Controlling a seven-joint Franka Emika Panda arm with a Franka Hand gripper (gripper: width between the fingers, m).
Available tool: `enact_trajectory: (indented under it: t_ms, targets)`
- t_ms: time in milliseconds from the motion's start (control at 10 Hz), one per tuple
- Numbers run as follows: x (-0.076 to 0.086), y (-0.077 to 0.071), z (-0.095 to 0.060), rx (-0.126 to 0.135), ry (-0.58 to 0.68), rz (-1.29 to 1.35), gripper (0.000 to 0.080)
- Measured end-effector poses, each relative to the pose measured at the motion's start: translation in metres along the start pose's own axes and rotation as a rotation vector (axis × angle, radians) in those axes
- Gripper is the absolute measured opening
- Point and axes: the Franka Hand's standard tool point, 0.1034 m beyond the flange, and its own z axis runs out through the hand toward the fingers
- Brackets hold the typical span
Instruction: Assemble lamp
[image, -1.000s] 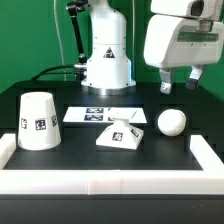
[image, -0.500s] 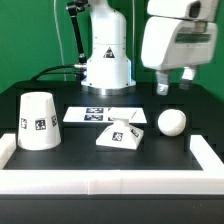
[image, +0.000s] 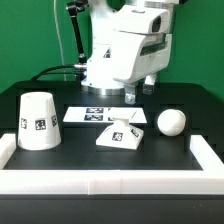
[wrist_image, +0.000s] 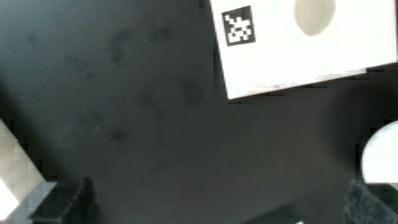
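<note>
The white tapered shade (image: 38, 120) stands mouth-down at the exterior view's left. The low sloped square base (image: 121, 133) sits mid-table, and the ball-shaped bulb (image: 171, 121) lies to its right. My gripper (image: 140, 92) hangs open and empty above the table, just behind the base and apart from every part. In the wrist view the base (wrist_image: 285, 55) shows its tag and socket hole. A white curve at the frame edge looks like the bulb (wrist_image: 382, 150). The gripper (wrist_image: 217, 205) shows two dark fingers wide apart over bare black table.
The marker board (image: 90, 114) lies flat behind the base. A white raised wall (image: 110, 185) borders the black table at the front and sides. The robot's white pedestal (image: 105, 65) stands at the back.
The arm has swung from the exterior view's right toward the middle. The gripper is now behind the base instead of above the bulb. The parts have not moved.
</note>
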Motion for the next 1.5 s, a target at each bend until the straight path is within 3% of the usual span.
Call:
enact_trajectory:
  t_ms: [200,300,500,700,1000,1500]
  targets:
    - [-0.003,0.002,0.000,-0.008,0.011,-0.064,0.0700]
    - [-0.011,0.002,0.001,-0.021,0.034,-0.120,0.0700]
    - [-0.035,-0.014,0.011,-0.020,0.048,-0.221,0.0700]
    - [-0.046,-0.019,0.018,-0.007,0.042,-0.264,0.0700]
    - [-0.044,-0.020,0.019,-0.007,0.043,-0.248,0.0700]
    - [-0.050,-0.038,0.043,0.015,0.048,-0.195,0.0700]
